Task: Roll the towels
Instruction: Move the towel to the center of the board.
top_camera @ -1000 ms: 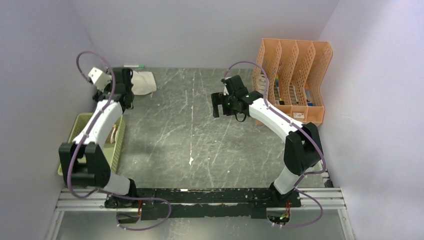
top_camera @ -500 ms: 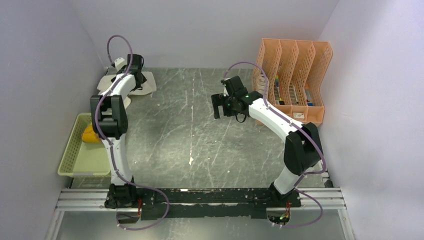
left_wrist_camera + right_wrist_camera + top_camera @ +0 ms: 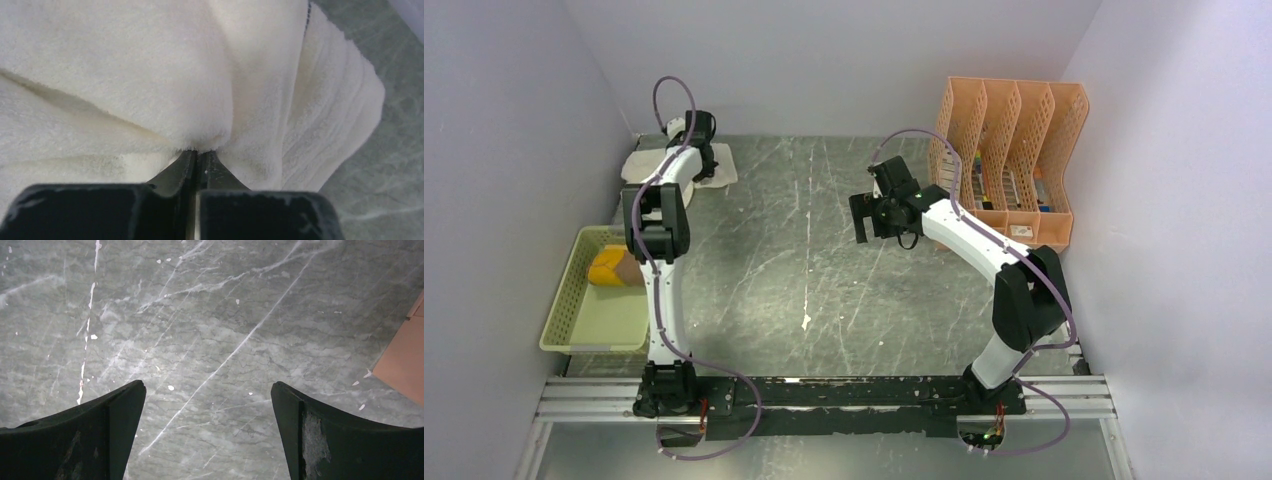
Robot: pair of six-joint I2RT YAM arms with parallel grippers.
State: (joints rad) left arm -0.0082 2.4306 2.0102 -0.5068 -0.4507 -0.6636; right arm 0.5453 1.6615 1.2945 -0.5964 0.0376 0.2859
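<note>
From above, the left claw (image 3: pixel 694 160) reaches the white towel (image 3: pixel 639 165) at upper left, likely to pull it out for rolling; the brown towel (image 3: pixel 614 268) waits in the basket (image 3: pixel 564 320) at left. Left wrist: the claw is pinched shut on a fold of the white towel (image 3: pixel 150 75). Right wrist: the right claw (image 3: pixel 207 387) is spread wide, holding nothing, over the counter (image 3: pixel 200 315)

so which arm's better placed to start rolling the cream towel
Left. The left gripper sits on the cream towel at the far-left corner, jaws pinched on a fold. The right gripper hangs open over the table, away from it.
</note>
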